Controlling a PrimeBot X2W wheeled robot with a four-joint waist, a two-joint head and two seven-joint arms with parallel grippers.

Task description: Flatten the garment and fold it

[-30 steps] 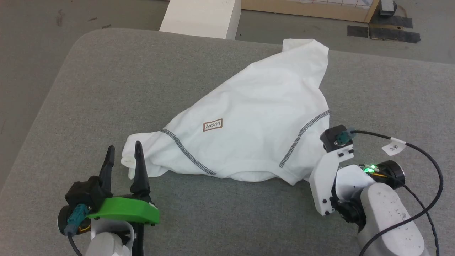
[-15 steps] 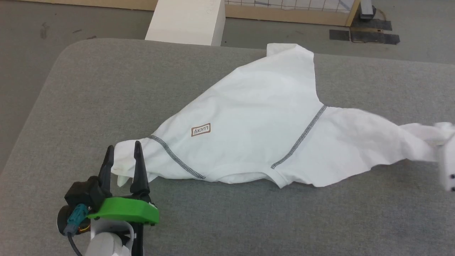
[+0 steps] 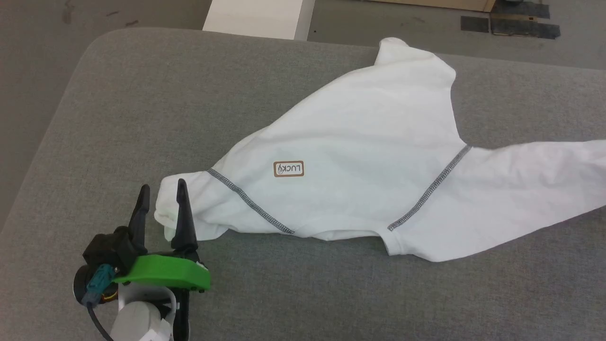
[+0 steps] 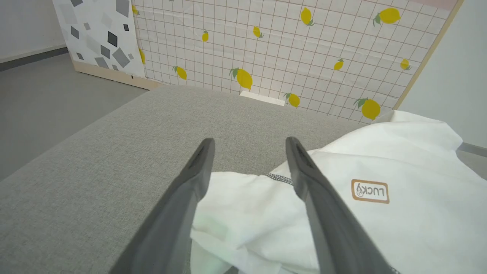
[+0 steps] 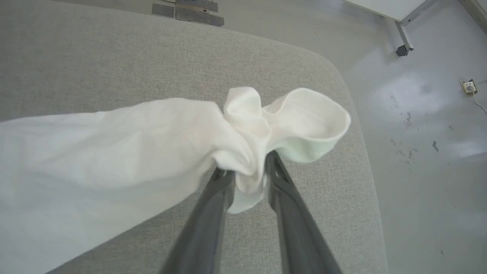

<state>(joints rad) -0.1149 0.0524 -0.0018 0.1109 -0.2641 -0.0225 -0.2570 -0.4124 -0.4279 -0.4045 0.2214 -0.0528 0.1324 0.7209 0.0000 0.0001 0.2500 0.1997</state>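
The garment [image 3: 355, 156], a white T-shirt with grey stitched shoulder seams and a brown "LUCKY" patch [image 3: 288, 169], lies on the grey padded table [image 3: 142, 94]. One sleeve is stretched out to the right edge of the head view. My left gripper [image 3: 163, 184] stands open, its two fingers astride the bunched left sleeve end. In the left wrist view that gripper [image 4: 249, 140] has the white cloth [image 4: 380, 228] between and under its fingers. My right gripper [image 5: 247, 163] is opening on a gathered wad of the garment [image 5: 114, 144], near the table's rounded right corner.
A white rigid box [image 3: 255, 19] stands on the floor beyond the table's far edge. Dark tape patches [image 3: 511, 23] mark the floor at the back right. A lemon-print grid panel [image 4: 266, 45] stands behind the table. Bare floor [image 5: 418, 114] lies right of the table.
The right gripper has drawn the right sleeve far out to the right and left the head view. The head camera has shifted. The left gripper stays open at the left sleeve.
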